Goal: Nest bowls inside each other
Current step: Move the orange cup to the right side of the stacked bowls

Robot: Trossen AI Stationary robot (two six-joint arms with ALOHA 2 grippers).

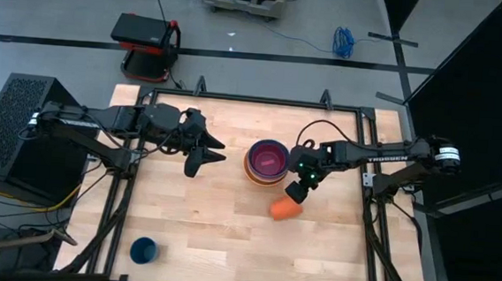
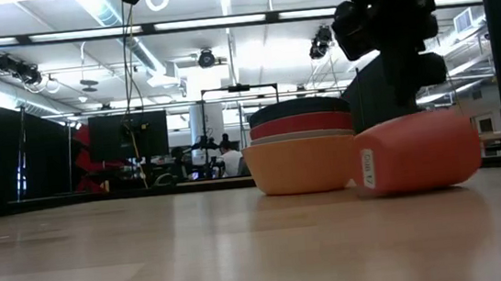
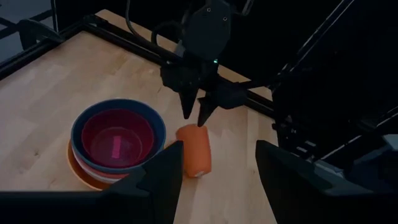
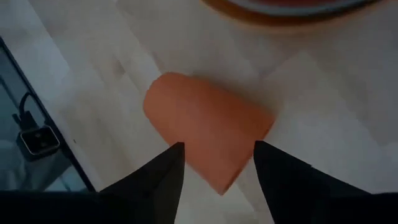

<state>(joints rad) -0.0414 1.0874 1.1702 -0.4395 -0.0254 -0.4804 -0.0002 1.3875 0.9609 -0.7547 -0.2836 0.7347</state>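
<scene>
The bowls [image 1: 267, 162] sit nested in one stack right of the table's middle: an orange one at the bottom [image 2: 301, 168], then white, red-orange and teal-blue, with the magenta one [image 3: 117, 138] innermost. A small orange cup [image 1: 284, 208] lies on its side just near of the stack. My right gripper [image 1: 295, 193] is open and points steeply down over the cup's end [image 3: 186, 130], one finger on either side in the right wrist view. My left gripper [image 1: 207, 154] hovers open, left of the stack, with nothing in it. My right gripper comes at the orange cup [image 4: 208, 127] from above, slanting down, with its fingertips [image 3: 200, 117] close over one end of the cup. I cannot tell whether they touch it. The cup lies on its side on the table.
A small dark blue cup [image 1: 144, 251] stands near the table's front left corner. Black frame rails [image 1: 362, 157] run along the table's edges. Bare wood lies between the blue cup and the stack.
</scene>
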